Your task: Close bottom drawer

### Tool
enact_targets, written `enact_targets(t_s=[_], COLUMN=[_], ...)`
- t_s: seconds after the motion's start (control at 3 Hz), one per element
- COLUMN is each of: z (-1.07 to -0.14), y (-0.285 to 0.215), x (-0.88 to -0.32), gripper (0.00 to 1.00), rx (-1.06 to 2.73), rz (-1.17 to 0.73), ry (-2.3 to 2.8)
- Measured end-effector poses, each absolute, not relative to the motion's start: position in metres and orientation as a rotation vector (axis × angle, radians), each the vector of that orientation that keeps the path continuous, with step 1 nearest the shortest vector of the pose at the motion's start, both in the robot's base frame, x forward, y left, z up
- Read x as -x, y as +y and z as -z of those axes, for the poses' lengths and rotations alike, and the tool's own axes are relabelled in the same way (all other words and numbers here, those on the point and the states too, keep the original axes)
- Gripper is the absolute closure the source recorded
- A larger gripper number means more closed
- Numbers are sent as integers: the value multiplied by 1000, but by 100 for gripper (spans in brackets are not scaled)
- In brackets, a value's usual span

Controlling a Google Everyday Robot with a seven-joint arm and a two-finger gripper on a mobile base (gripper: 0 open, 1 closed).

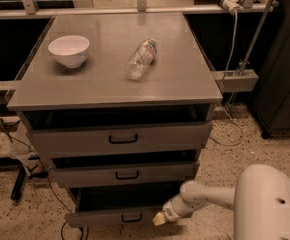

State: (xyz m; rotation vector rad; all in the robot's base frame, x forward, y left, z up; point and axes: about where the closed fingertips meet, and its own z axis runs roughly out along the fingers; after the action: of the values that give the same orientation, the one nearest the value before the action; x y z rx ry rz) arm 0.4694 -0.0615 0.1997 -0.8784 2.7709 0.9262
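Observation:
The bottom drawer (112,216) is the lowest of three grey drawers in the cabinet; it stands pulled out a little, with a low front and a small black handle (131,217). Above it are the middle drawer (125,174) and the tall top drawer (120,138), both also slightly out. My gripper (160,218) is at the end of the white arm (210,196), low at the right end of the bottom drawer's front, its yellowish tip against or just before that front.
On the cabinet top (110,79) stand a white bowl (69,50) and a clear plastic bottle (141,59) lying on its side. Cables (50,194) trail on the speckled floor at the left. A dark cabinet (282,59) stands at the right.

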Motion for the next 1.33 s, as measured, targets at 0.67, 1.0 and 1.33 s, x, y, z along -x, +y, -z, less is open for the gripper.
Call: enact_targets(t_s=[0.67,1.0,1.33], z=[-200,-200,-200], y=[-61,-61,-61], x=[-469,-469,-469], gripper=[13,0,0], rx=[878,879,879], rz=[-926,-926,-927], ry=[2771,2771,2771])
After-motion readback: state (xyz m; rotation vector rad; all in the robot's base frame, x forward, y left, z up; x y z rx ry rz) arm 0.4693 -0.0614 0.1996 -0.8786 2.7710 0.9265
